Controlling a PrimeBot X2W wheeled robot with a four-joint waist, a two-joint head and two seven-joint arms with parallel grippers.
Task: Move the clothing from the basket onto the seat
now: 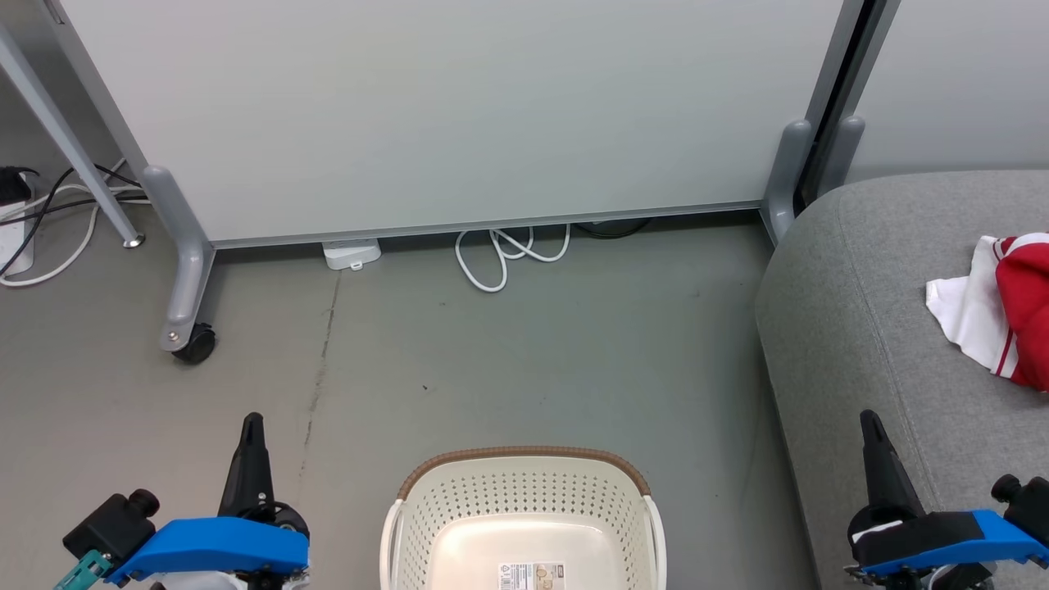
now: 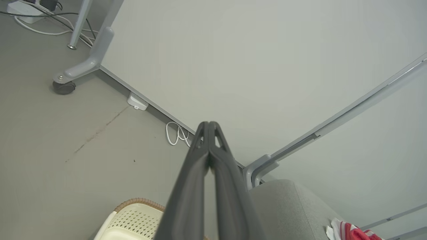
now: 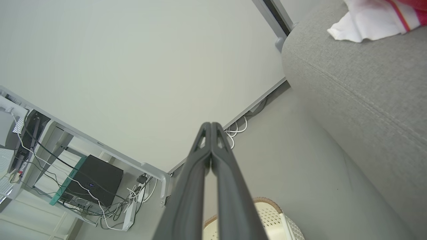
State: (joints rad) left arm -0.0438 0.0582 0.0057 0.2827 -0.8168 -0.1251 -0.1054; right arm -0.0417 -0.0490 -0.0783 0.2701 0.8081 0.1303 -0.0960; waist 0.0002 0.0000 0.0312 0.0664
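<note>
I see my left gripper (image 2: 209,128) at frame centre, fingers pressed together. Cream basket (image 2: 131,220) corner at bottom, left of the fingers. Grey seat (image 2: 293,206) lower right, red-and-white clothing (image 2: 350,232) lying on it at bottom edge. Partition caster (image 2: 63,87) upper left.

Head view: high, looking down on floor (image 1: 533,352), basket (image 1: 524,452) bottom centre, seat (image 1: 860,311) right edge.
Wrist views: lower, tilted, facing partition (image 2: 233,66); both share basket, seat with head view.
</note>
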